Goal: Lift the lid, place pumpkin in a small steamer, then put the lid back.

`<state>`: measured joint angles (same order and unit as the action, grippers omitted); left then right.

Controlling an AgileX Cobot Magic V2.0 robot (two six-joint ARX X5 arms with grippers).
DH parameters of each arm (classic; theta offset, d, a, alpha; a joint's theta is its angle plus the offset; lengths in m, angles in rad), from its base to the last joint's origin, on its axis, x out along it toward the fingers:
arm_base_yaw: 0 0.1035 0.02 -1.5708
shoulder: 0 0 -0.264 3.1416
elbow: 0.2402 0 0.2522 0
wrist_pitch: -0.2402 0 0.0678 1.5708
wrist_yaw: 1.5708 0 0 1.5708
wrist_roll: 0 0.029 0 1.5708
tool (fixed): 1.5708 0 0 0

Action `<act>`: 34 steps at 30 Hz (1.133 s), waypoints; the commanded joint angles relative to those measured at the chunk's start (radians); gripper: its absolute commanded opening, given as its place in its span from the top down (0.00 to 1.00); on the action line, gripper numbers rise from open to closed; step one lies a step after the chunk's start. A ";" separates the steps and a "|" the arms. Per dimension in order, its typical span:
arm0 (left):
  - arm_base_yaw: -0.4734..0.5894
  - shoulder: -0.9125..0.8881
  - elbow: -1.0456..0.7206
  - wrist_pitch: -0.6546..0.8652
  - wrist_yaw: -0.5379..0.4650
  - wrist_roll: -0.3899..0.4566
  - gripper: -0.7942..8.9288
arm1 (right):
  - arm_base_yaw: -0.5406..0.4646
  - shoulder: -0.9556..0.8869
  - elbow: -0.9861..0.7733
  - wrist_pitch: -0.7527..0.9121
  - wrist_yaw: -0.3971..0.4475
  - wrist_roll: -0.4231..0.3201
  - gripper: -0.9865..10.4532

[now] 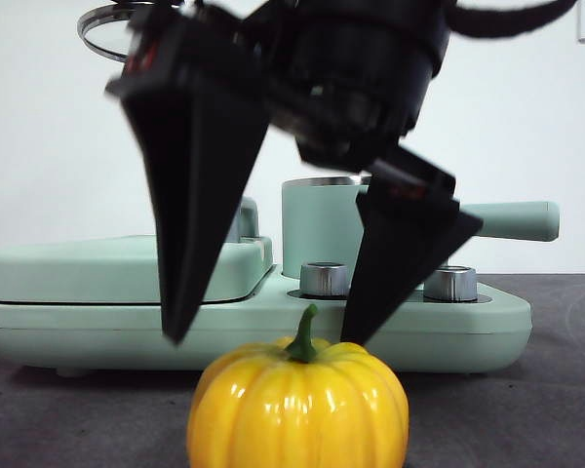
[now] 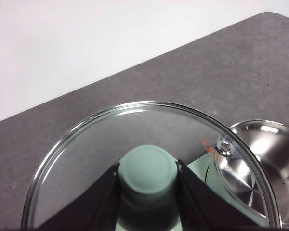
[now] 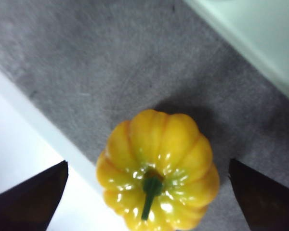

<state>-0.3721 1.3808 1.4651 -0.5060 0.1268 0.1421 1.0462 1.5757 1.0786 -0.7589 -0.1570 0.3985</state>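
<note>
From the front, the right gripper (image 1: 263, 341) hung with jaws spread wide above the glossy yellow-orange ribbed pumpkin (image 1: 298, 408) on the dark grey table (image 1: 526, 419); the mint-green cylindrical steamer pot (image 1: 320, 229) stood open at twelve o'clock behind it.

In the left wrist view, the left gripper (image 2: 148, 179) pinched the mint knob of the clear glass lid (image 2: 86, 144), held aloft.

In the right wrist view, the pumpkin looked hard, light and slippery; its ribbed flanks at three and nine o'clock seemed the best hold.

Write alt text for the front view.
The right hand, open, hangs just above a yellow pumpkin on the grey table. Behind stands a mint-green steamer, uncovered; its lid is held up at top left.
</note>
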 commanded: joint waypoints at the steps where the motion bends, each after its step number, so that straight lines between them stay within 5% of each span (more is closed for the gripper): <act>1: -0.004 -0.004 0.033 0.026 0.000 0.003 0.83 | 0.015 0.041 0.018 0.003 0.003 0.001 0.40; 13: -0.004 -0.004 0.033 0.023 0.001 0.003 0.83 | 0.034 0.136 0.018 -0.008 -0.002 -0.006 0.41; 21: -0.004 -0.004 0.033 0.023 0.000 0.003 0.83 | 0.033 0.150 0.023 -0.006 0.001 -0.006 0.60; 34: 0.020 -0.004 0.033 0.023 0.000 0.006 0.83 | -0.076 0.150 0.349 -0.391 0.001 -0.122 0.60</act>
<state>-0.3511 1.3808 1.4651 -0.5110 0.1268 0.1425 0.9737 1.7119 1.3804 -1.1252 -0.1589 0.3130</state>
